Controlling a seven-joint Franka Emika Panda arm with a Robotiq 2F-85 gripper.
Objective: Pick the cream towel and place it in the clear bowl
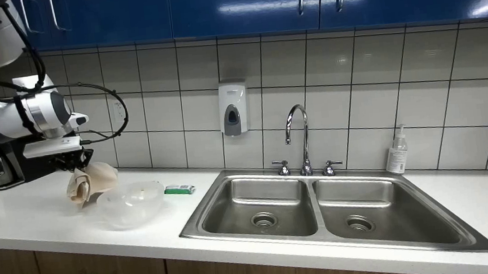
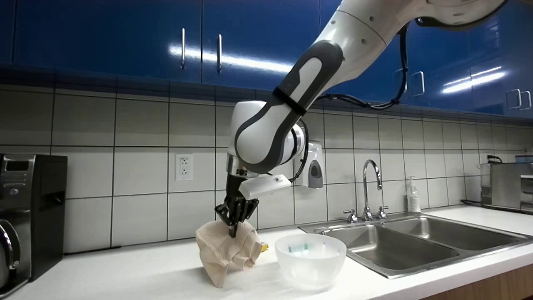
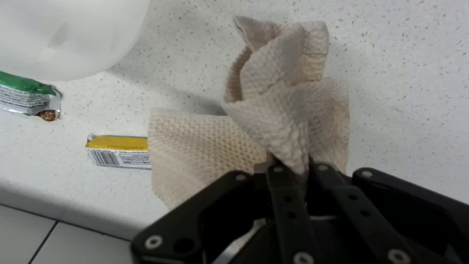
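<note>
The cream towel [image 1: 99, 176] is crumpled and hangs from my gripper [image 1: 75, 166] beside the clear bowl. In an exterior view the towel [image 2: 222, 252] drapes down on both sides of the gripper [image 2: 233, 230]; I cannot tell whether its lowest corner touches the counter. In the wrist view the fingers [image 3: 294, 165] are shut with a fold of the towel [image 3: 205, 141] pinched between them. The clear bowl [image 2: 310, 268] is frosted and stands upright on the counter, close to the towel. It also shows in an exterior view [image 1: 129, 212] and at the wrist view's top left [image 3: 69, 44].
A green packet [image 3: 27, 93] lies by the bowl, and a yellow packet [image 3: 119, 150] lies partly hidden behind the towel. A double steel sink [image 1: 212, 240] with a faucet [image 1: 304, 144] is beyond the bowl. A black coffee machine [image 2: 48, 208] stands at the counter's opposite end. Tiles back the counter.
</note>
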